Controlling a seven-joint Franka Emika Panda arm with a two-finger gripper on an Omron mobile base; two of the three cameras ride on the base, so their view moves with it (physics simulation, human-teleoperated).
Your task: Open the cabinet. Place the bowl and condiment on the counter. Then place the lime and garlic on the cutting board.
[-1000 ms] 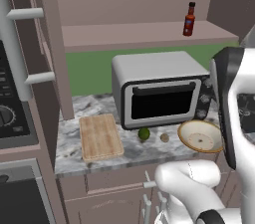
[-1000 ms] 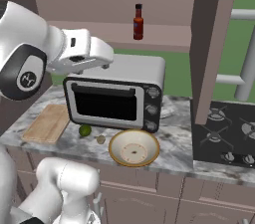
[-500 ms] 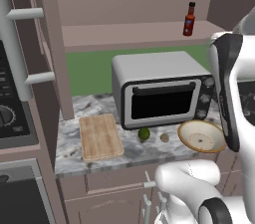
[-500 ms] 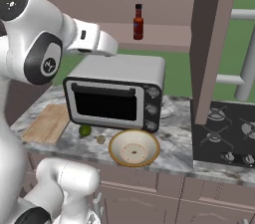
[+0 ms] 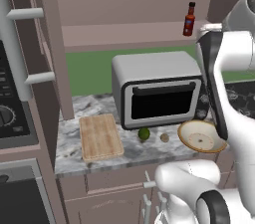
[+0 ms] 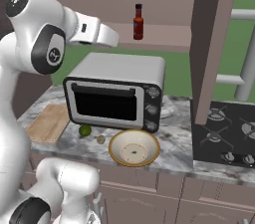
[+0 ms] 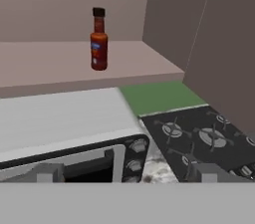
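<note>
Cabinet shelf (image 7: pixel 55 68): open-fronted, bare on both sides of the condiment (image 7: pixel 99 40), which stands upright and alone. Open door (image 6: pixel 211 44) flanks the shelf's right edge, above the stovetop (image 6: pixel 224 133).

Toaster oven (image 5: pixel 157 91): stands directly under the shelf, narrowing the gap beneath it.

Tabletop (image 5: pixel 69 153): front strip carries cutting board (image 5: pixel 99 136), lime (image 5: pixel 144 134), garlic (image 5: pixel 165 138), and bowl (image 5: pixel 201 136), with narrow gaps between them.
</note>
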